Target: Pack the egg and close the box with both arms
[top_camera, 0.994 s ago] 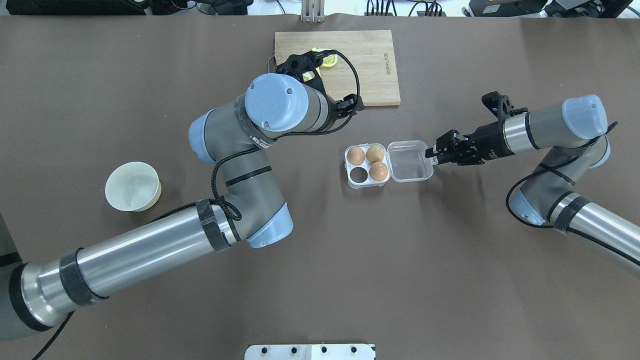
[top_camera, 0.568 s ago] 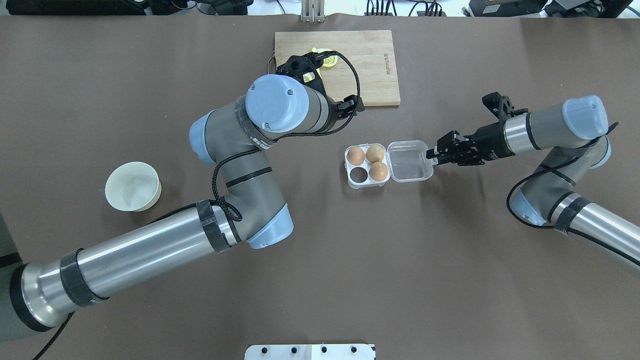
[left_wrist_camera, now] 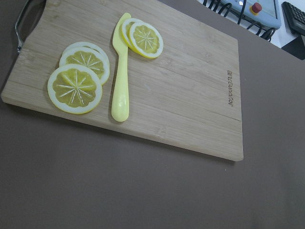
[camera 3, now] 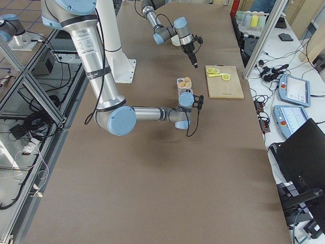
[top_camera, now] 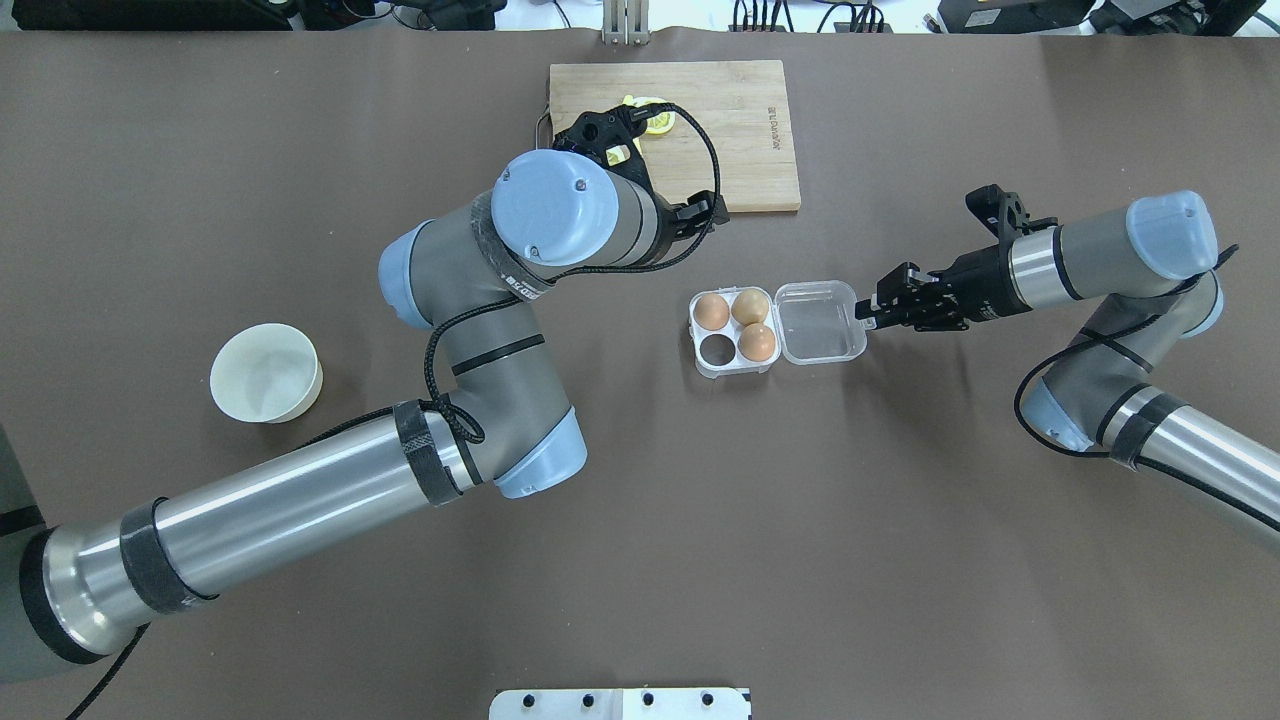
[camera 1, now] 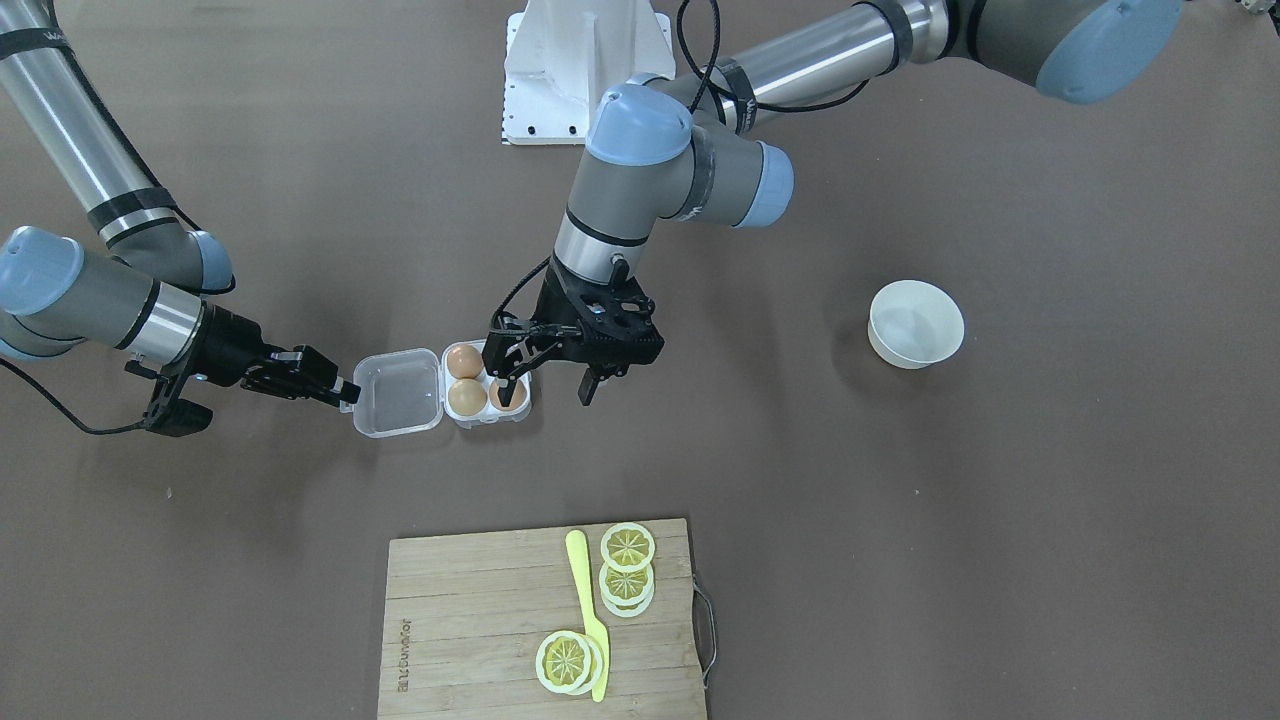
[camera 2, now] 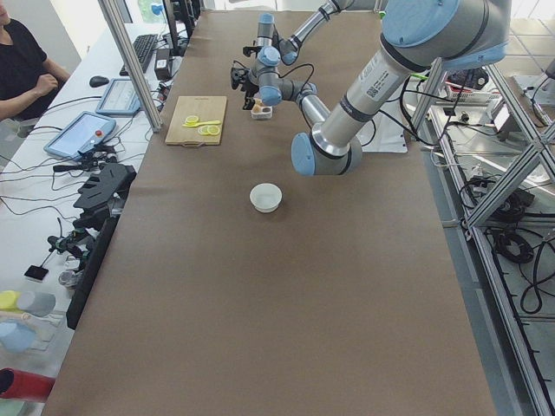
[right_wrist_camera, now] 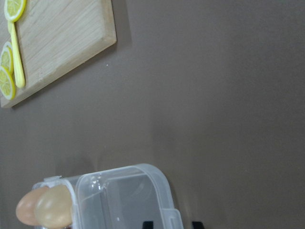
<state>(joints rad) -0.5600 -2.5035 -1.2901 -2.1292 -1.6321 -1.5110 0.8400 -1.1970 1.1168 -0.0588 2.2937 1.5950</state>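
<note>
Matte brown table (top_camera: pixel 800 550); clear plastic box (top_camera: pixel 812 325).

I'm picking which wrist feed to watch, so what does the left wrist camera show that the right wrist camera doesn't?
Left wrist only: the metal handle and engraved logo of the cutting board. Right wrist only: the box, lid open, two eggs, and the right fingers flanking its latch tab. Both: part of that board, lemon slices, the yellow knife, the brown table.

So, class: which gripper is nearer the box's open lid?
Right. The right gripper sits at the lid's outer edge; the left gripper hangs raised, past the box's cell side.
</note>
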